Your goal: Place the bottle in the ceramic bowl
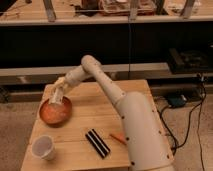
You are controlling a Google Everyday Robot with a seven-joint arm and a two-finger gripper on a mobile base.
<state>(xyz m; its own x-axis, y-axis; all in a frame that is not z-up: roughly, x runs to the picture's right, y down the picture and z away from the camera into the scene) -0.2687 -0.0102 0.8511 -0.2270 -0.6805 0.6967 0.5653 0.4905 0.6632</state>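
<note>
In the camera view, left of centre, your gripper (59, 93) hangs over the round reddish-brown ceramic bowl (52, 115). Its jaws are closed on the small pale translucent plastic bottle (55, 99), held low over the bowl so it can drop inside.

You see the cream-white pincer (59, 91) above the reddish-orange ceramic bowl (50, 117) with its darker rim, and the pale whitish bottle (54, 100) at it. Your light wooden table (100, 107) carries a white cup (43, 148), a black striped bar (97, 143) and an orange stick (118, 138).
</note>
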